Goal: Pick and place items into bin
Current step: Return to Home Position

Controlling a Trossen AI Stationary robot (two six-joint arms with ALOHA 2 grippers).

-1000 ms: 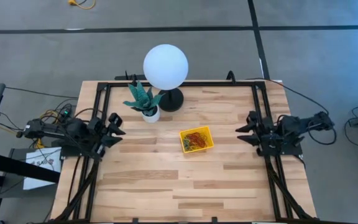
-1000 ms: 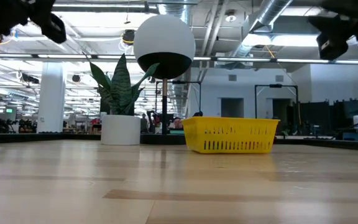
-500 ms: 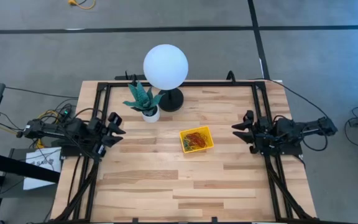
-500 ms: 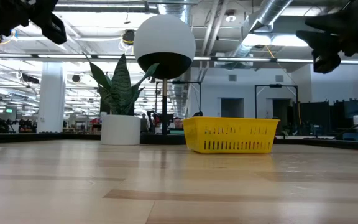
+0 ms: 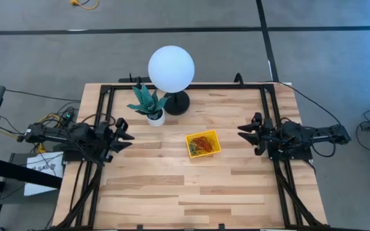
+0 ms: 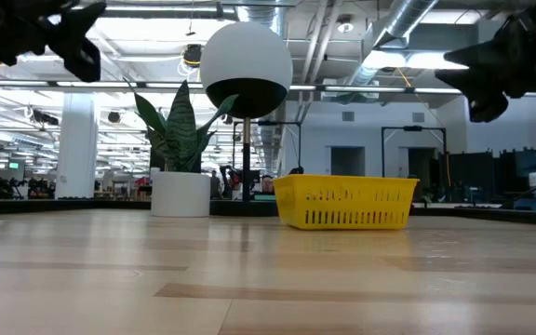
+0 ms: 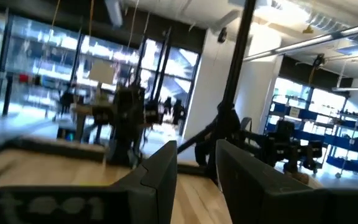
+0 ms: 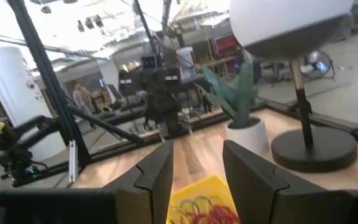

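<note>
High view, square yellow bin, seemingly tangled thin loops inside

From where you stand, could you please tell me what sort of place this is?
Probably a robotics lab in an open industrial hall: exposed ceiling ducts, blue shelving in the background, and a framed wooden table as the workstation.

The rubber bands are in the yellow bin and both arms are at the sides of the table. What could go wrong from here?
1. The right tool, open, points toward the bin; a swing inward might knock the small bin and spill the rubber bands.
2. The left tool is open, not far from the plant pot and the lamp; a wide move could tip either one.
</note>
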